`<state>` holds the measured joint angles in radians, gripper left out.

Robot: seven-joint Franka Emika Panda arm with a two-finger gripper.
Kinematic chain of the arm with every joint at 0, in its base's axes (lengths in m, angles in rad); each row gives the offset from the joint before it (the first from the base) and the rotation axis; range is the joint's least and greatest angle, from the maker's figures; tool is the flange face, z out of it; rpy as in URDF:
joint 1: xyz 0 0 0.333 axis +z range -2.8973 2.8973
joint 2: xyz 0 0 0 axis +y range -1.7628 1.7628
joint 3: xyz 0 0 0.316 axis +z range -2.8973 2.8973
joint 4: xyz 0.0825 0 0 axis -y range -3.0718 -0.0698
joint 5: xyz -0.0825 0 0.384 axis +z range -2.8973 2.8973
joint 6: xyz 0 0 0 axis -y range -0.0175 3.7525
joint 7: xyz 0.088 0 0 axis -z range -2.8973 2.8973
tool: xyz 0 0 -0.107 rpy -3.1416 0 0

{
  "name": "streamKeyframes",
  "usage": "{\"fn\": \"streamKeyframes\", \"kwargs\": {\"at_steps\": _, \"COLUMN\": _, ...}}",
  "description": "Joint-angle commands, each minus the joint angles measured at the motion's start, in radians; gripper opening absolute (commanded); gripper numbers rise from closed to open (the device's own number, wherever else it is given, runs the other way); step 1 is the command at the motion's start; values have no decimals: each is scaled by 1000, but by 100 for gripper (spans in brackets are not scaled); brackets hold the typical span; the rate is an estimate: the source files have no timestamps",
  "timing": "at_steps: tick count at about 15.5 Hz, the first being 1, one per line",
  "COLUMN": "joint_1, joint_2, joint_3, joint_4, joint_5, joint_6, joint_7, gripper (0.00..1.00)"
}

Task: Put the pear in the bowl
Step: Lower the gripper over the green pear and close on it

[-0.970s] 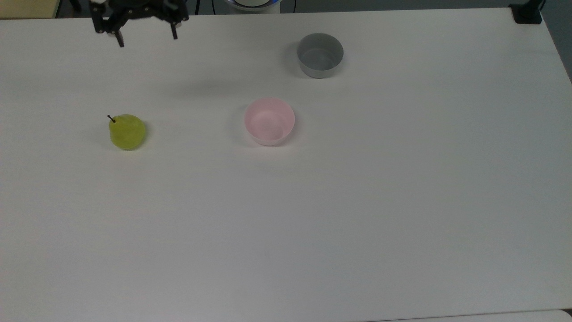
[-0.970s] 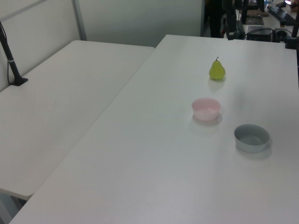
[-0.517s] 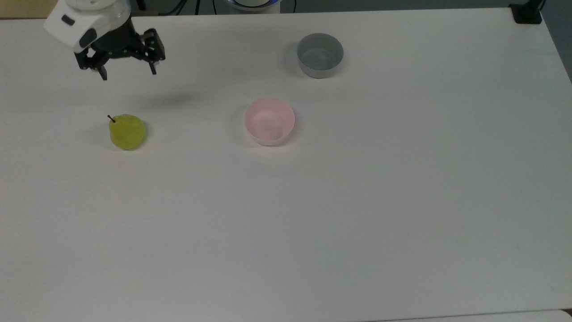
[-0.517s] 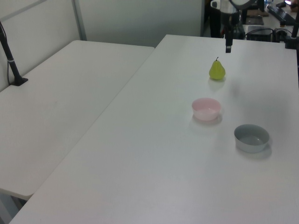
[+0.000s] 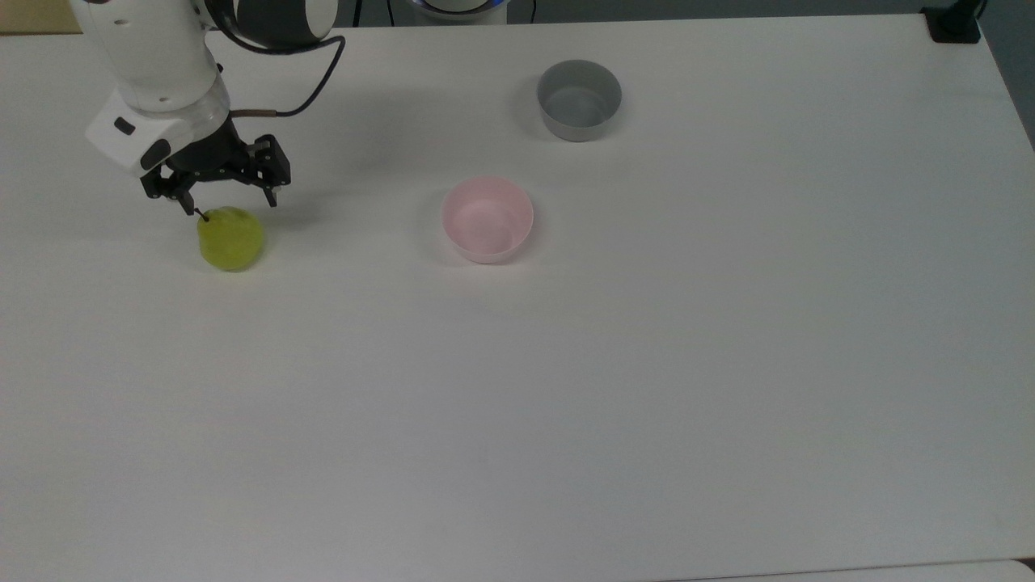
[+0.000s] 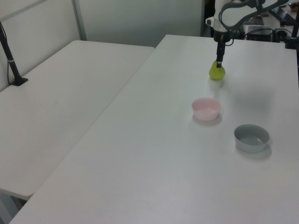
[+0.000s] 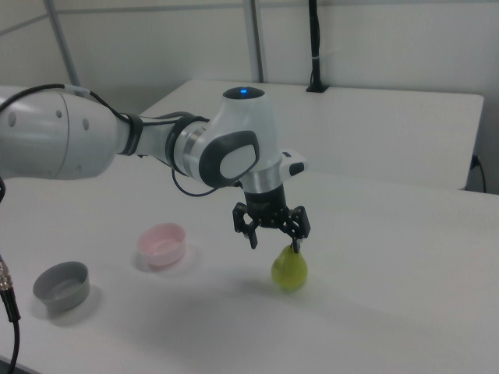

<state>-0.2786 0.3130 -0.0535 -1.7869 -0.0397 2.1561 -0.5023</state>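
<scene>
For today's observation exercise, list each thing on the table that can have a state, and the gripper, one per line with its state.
pear: upright on the table, stem up, not gripped.
pink bowl: upright, empty.
grey bowl: upright, empty.
gripper: open, just above the pear, holding nothing.

Grey bowl [image 5: 580,99]: upright on the white table [image 5: 647,388].
Second table [image 6: 56,107]: alongside, bare.
</scene>
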Motion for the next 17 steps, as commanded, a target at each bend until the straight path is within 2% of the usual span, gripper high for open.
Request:
{"fn": "streamKeyframes", "kwargs": {"at_steps": 1, "joint_1": -8, "joint_2": 3, "joint_3": -2, "joint_4": -52, "joint_5": 20, "joint_6": 91, "joint_7": -13, "gripper": 100}}
{"fn": "streamKeyframes", "kwargs": {"at_steps": 8, "joint_1": -17, "joint_2": 55, "joint_3": -2, "joint_4": -66, "joint_5": 9, "joint_6": 160, "joint_7": -21, "gripper": 99}}
{"fn": "streamKeyframes", "kwargs": {"at_steps": 10, "joint_1": -17, "joint_2": 58, "joint_3": -2, "joint_4": -66, "joint_5": 9, "joint_6": 162, "joint_7": -21, "gripper": 89}}
{"fn": "streamKeyframes", "kwargs": {"at_steps": 12, "joint_1": -17, "joint_2": 60, "joint_3": -2, "joint_4": -66, "joint_5": 9, "joint_6": 162, "joint_7": -19, "gripper": 73}}
{"fn": "streamKeyframes", "kwargs": {"at_steps": 15, "joint_1": -25, "joint_2": 57, "joint_3": -2, "joint_4": -65, "joint_5": 14, "joint_6": 153, "joint_7": -19, "gripper": 25}}
{"fn": "streamKeyframes", "kwargs": {"at_steps": 16, "joint_1": -25, "joint_2": 52, "joint_3": -2, "joint_4": -65, "joint_5": 14, "joint_6": 146, "joint_7": -19, "gripper": 17}}
{"fn": "streamKeyframes", "kwargs": {"at_steps": 17, "joint_1": -25, "joint_2": 45, "joint_3": -2, "joint_4": -65, "joint_5": 15, "joint_6": 143, "joint_7": -15, "gripper": 15}}
